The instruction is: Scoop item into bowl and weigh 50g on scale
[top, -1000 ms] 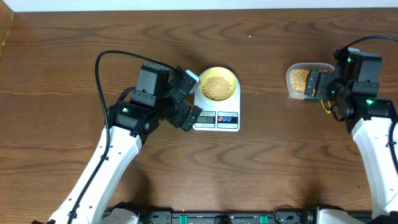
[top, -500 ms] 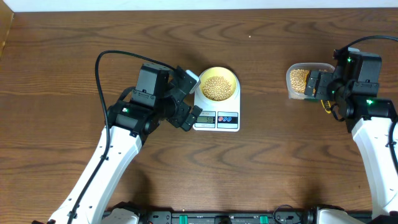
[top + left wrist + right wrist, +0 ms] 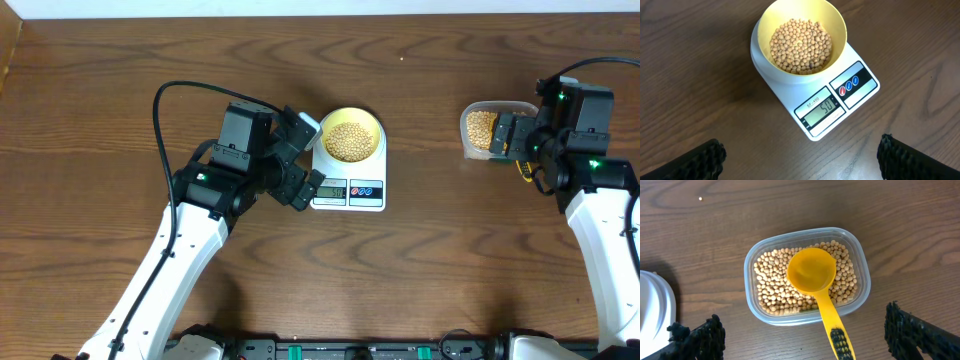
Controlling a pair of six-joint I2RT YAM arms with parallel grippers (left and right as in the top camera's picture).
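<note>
Beans [image 3: 801, 45] fill the bowl [image 3: 838, 29] on the scale [image 3: 785, 91], just ahead of the wide, empty left gripper [image 3: 800, 160]; the right gripper [image 3: 807, 337], equally wide, hovers over the scoop [image 3: 812, 272].

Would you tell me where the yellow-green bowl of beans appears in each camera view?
Overhead: the bowl is at centre, on the scale.
Left wrist: top centre.
Right wrist: not in it.
Shared landmark: the white scale under the bowl, in overhead and left wrist.
</note>
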